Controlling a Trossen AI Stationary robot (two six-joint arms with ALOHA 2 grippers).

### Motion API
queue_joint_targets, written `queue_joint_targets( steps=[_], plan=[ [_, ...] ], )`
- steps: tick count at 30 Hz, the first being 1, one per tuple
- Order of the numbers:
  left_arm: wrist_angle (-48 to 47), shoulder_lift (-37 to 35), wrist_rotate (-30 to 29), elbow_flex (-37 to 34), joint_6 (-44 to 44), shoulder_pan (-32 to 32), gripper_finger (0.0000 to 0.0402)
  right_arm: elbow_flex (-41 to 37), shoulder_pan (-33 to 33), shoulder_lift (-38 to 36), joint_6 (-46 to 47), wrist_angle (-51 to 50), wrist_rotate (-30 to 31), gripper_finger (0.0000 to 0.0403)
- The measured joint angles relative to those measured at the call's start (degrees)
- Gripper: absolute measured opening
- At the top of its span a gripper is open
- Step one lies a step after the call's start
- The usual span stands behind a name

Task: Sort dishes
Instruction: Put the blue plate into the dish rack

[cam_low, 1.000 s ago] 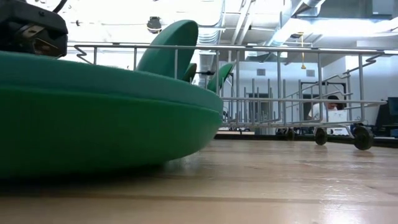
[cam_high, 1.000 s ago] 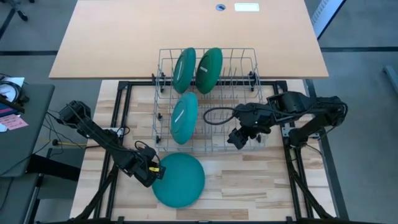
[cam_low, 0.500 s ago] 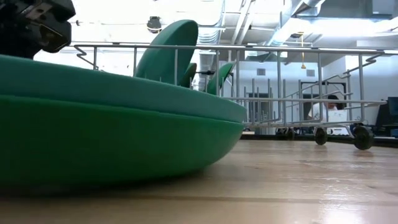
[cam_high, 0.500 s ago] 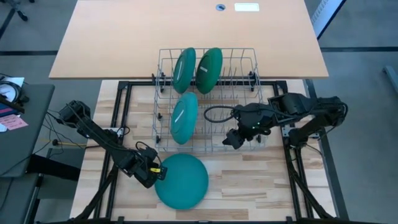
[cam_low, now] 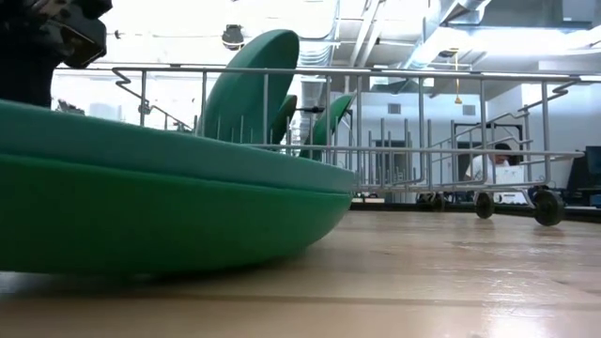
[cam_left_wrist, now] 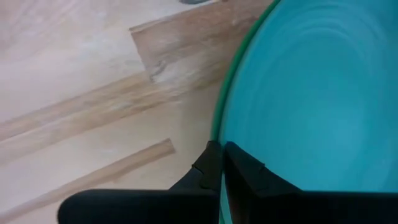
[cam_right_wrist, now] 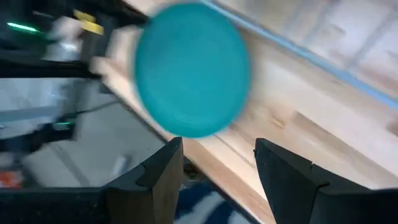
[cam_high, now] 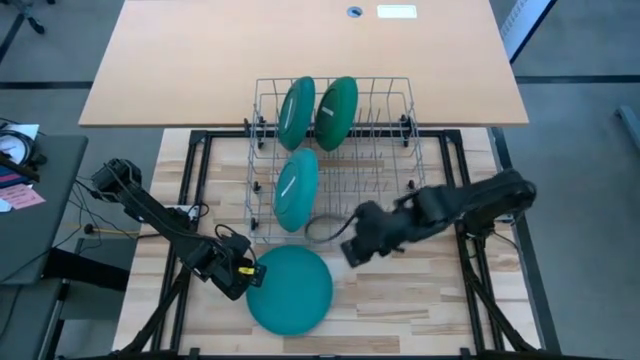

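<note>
Pinching the rim of the round teal matte plastic plate (cam_high: pixel 290 290) in my left tool (cam_high: pixel 247 275), jaws clamped together on it, I held it near the table's (cam_high: pixel 420 300) front edge, just before the wire dish rack (cam_high: pixel 335 160). My right tool (cam_high: pixel 352 250), jaws apart and empty, hung beside the rack's front. Next, I judged, came lifting and tilting the plate into a free slot.

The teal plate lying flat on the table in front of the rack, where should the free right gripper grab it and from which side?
Probably the teal plate's thin rim on its right side. It lies flat, so only the edge fits between fingers, and the left gripper is shut on the left rim. The open right gripper hovers just to the plate's right, in front of the wire rack.
</note>
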Motion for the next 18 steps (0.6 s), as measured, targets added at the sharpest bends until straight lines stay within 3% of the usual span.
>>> queue_joint_targets(
  steps=[3, 8, 18],
  plan=[
    [-0.41, 0.09, 0.48, -0.02, 0.20, 0.00, 0.0000, 0.00, 0.91, 4.46, 2.56, -0.49, -1.68, 0.0205],
    [0.18, 0.10, 0.85, -0.02, -1.45, 0.00, 0.0000, -0.02, 2.44, 11.47, -4.32, 2.07, -11.26, 0.0205],
    [-0.25, 0.10, 2.88, -0.02, -1.57, 0.00, 0.0000, 0.02, 6.87, 21.72, 0.63, 18.89, -12.84, 0.0210]
  ],
)
